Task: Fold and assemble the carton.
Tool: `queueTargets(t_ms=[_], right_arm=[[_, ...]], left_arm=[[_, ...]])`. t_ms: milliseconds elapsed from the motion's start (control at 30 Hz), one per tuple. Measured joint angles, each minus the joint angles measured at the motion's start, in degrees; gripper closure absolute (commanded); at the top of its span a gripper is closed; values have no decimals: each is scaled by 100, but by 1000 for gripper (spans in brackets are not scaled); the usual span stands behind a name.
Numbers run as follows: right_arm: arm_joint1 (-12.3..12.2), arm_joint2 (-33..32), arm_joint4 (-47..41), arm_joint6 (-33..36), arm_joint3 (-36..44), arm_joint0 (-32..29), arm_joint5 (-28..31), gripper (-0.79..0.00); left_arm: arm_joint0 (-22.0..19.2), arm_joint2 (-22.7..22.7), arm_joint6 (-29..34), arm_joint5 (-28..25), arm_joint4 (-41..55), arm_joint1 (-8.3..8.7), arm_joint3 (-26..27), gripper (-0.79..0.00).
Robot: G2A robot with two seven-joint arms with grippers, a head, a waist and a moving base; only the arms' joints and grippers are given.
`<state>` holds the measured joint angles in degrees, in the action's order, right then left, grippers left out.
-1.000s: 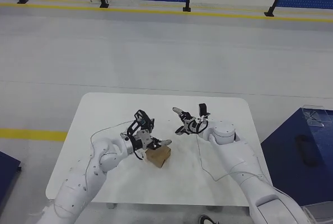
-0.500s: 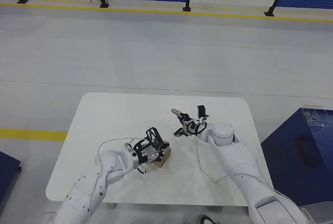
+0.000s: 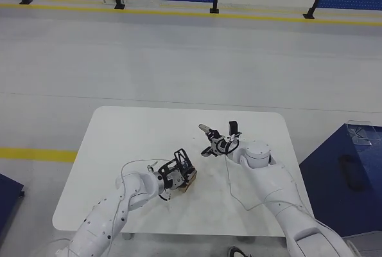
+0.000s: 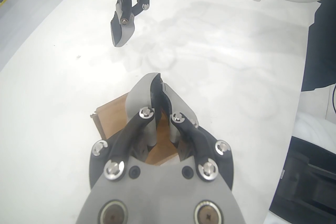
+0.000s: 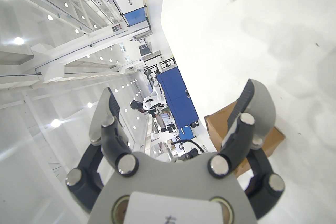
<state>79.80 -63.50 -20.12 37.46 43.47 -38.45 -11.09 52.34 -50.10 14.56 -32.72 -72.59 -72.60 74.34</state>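
- The carton (image 4: pixel 113 114) was a small brown cardboard box with flat matte panels and crisp creased edges. It sat on a white table (image 3: pixel 113 141) whose smooth surface reached well beyond the carton on every side
- My left gripper (image 4: pixel 159 80) was directly above the carton. Its two grey metal fingers, lined with dark ribbed pads, were closed together with only a sliver between them
- I saw nothing pinched between those pads, and the tips reached out past the carton's far edge. I could not tell whether the fingers were touching the carton's top panel
- My right gripper (image 5: pixel 181 91) hung beyond the carton's far side, near it but apart. Its fingers were spread wide and held nothing, with one fingertip pointing down towards the table
- I judged the carton to be light and hollow. The thin board looked stiff across a panel, ready to bend along its creases, and easy to dent under a hard squeeze
- The matte board seemed likely to give my ribbed pads fair purchase, though the carton would probably slide on the smooth table if it was pushed without bracing
- The best hold, I judged, was a gentle pinch on a flap's free edge near its middle, with my other gripper steadying a side wall close to a corner, where the board looked stiffest
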Motion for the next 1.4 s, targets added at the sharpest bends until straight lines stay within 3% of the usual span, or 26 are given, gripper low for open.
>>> queueTargets(t_ms=[167,400,633,900,1100,1300,1400], right_arm=[[0,0,0,0,0,0,0,-785],[0,0,0,0,0,0,0,-785],[0,0,0,0,0,0,0,-785],[0,0,0,0,0,0,0,-785],[0,0,0,0,0,0,0,-785],[0,0,0,0,0,0,0,-785],[0,0,0,0,0,0,0,-785]], left_arm=[[124,-104,-230,112,-92,24,140,0],[45,-13,129,-16,15,-16,-28,0],[216,-213,-371,146,-165,31,294,0],[73,-74,149,6,-95,-18,43,0],[250,-285,-370,58,-219,38,346,0],[160,-173,197,-71,-130,5,72,0],[98,-167,76,104,-57,-29,67,0]])
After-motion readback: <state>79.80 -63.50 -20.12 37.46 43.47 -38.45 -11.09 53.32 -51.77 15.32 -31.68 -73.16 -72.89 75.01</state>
